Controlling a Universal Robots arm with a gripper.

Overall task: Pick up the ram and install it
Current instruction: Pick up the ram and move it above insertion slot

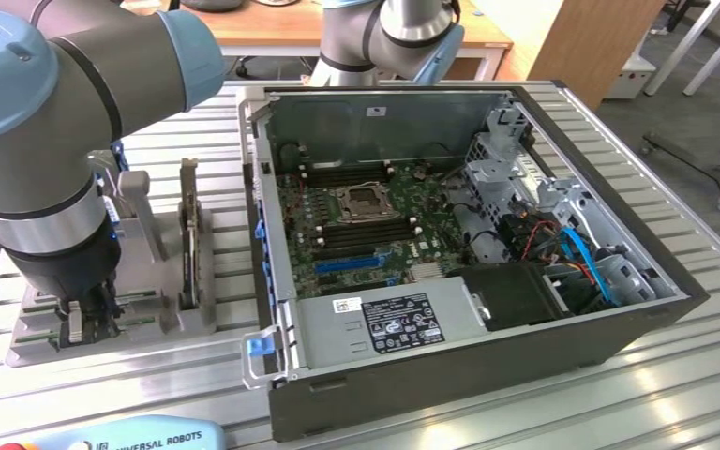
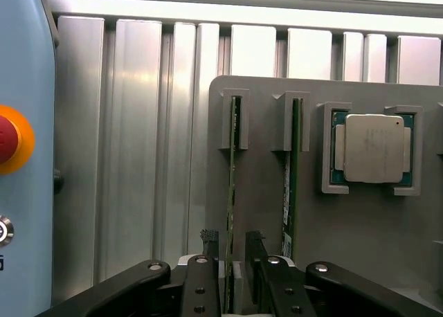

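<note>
A: Containers first: what's in what?

B: Grey holder (image 2: 263, 123) on the slatted alu table (image 2: 138, 123). Two slots, each w/ a thin green stick on edge, plus a square recess w/ the silver processor (image 2: 374, 149) lying flat. The ram (image 2: 232, 185) is in the slot farther from the processor. The second stick (image 2: 291, 165) stands between the ram and the chip.

A: And the PC case?

B: PC case (image 1: 610, 347) lies open on the table, just beside the holder. Inside are the motherboard (image 1: 373, 253) w/ CPU socket (image 1: 363, 202) mid-board and a power supply (image 1: 392, 323) w/ a white label at the near edge. Blue cables (image 1: 585, 267) run toward the exterior view's right.

A: Gripper?

B: Gripper (image 2: 232, 242) is down at the holder, jaws part open, w/ one finger (image 2: 210, 244) on each side of the ram's near end. There's a thin gap on both sides as far as I can see. It's not clamped, and the ram sits in its slot.

A: What does each view add?

B: Wrist view gives the slots, the chip and the fingers astride the stick. It also shows a light-blue pendant (image 2: 21, 192) w/ a red stop button (image 2: 5, 137). Exterior view gives the arm (image 1: 48, 141) bent over the holder at that view's left, plus the whole case interior. It shows one larger dark part upright in the holder — neither of the two sticks.
</note>
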